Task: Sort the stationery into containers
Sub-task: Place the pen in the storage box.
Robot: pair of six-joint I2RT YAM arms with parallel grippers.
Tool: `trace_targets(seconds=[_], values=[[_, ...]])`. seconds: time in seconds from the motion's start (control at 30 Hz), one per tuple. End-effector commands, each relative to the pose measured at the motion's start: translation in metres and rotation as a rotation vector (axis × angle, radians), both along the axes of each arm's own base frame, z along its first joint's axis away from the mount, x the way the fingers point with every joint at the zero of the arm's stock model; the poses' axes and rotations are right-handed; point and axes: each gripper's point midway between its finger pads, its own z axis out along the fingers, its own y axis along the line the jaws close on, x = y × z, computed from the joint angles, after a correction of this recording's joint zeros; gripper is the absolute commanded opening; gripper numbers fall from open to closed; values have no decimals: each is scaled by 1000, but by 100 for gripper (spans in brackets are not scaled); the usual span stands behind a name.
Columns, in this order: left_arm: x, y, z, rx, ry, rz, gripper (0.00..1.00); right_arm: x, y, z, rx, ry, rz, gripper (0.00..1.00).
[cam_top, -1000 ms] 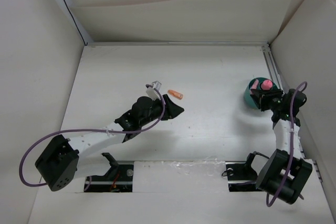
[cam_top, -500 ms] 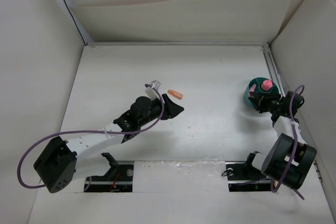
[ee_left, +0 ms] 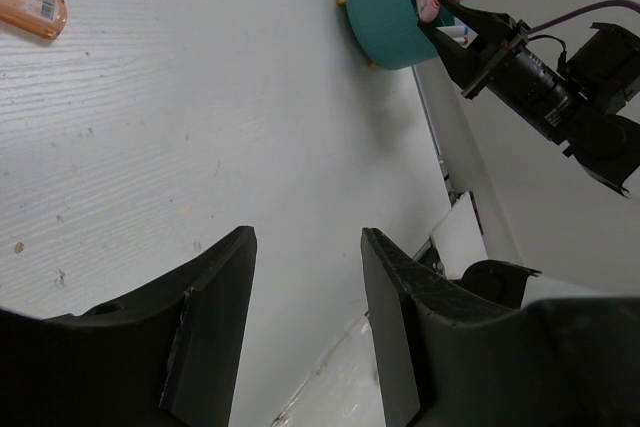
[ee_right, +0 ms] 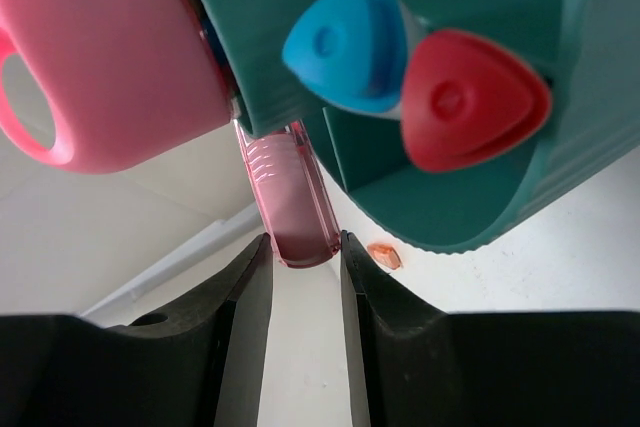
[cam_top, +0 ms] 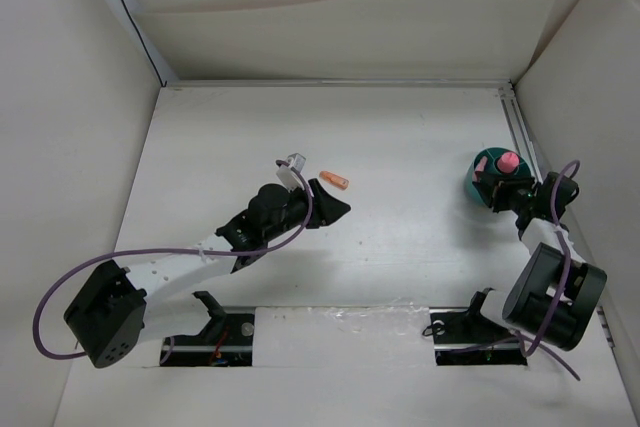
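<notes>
Over at the right edge of the top view, the teal organizer (cam_top: 481,185) sits on the white desk (cam_top: 420,137) close to the side wall, with the right claw (cam_top: 497,188) pressed right up against it. In the right wrist view that claw (ee_right: 305,247) is clenched on the end of a translucent pink piece (ee_right: 290,192), which runs up from the fingertips to the organizer's rim (ee_right: 450,177). Just left of it, filling the upper left of that frame, is a fat pink cylinder (ee_right: 110,77) standing in the organizer. Toward the upper right, a blue cap (ee_right: 350,47) and a red cap (ee_right: 465,97) sit side by side, touching, inside one compartment. The left claw (cam_top: 335,209) hangs over the middle of the desk, well apart from the organizer. In the left wrist view its jaws are parted, with nothing but bare desk between them. An orange piece (cam_top: 335,181) lies flat on the desk just above that claw in the top view, and it shows in the upper left corner of the left wrist view, not touched by anything.
</notes>
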Motion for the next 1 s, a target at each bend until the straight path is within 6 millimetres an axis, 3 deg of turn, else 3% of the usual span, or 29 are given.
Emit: trace_targets(seconds=[0.0, 0.13, 0.37, 0.67, 0.8, 0.97], values=[[0, -3, 12, -40, -31, -5, 43, 7, -4, 13, -5, -60, -5, 19], [0, -3, 12, -40, -31, -5, 43, 8, -9, 16, -8, -75, -18, 24], [0, -3, 12, -40, -31, -5, 43, 12, -12, 28, -23, -102, -29, 43], [2, -2, 12, -38, -33, 4, 43, 16, -13, 35, -29, -121, -21, 49], [1, -1, 8, -32, -27, 4, 43, 13, -10, 54, -58, -179, -10, 49], [4, 2, 3, -14, -19, 29, 43, 3, 0, 111, -195, -335, 48, 49]])
